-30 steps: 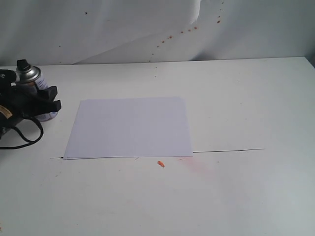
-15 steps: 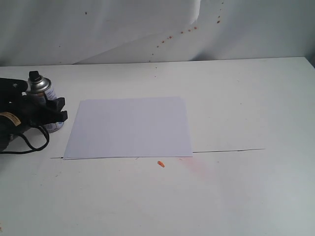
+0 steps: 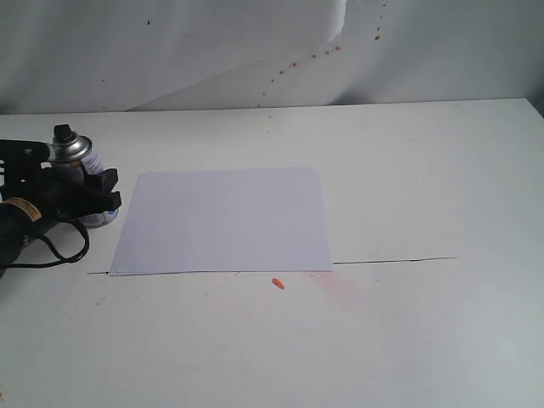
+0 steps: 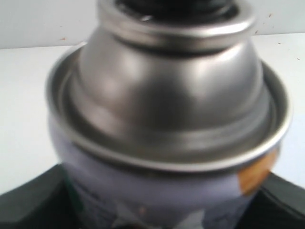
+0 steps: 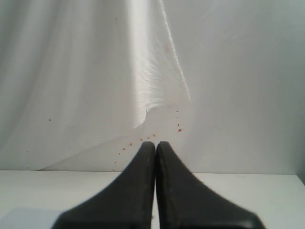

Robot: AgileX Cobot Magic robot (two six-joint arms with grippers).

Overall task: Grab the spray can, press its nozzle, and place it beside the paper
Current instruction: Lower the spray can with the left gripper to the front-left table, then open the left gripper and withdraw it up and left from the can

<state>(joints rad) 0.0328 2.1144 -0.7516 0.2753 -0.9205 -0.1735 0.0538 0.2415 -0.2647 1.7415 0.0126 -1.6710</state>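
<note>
Silver and upright, the can is standing at the left edge of the exterior frame, with the left tool clamping it around the label below the dome; the left wrist view is showing dark fingers hugging both sides. Its long axis is running vertical, the black nozzle pointing up, uncovered. The paper is lying flat just right of the can, nothing standing between them. Whether the base is touching the surface I cannot tell. The right tool is pressing shut on nothing, outside the exterior frame, so it is probably facing a long crossing to reach the nozzle. An orange speck is lying below the paper, close to its edge.
</note>
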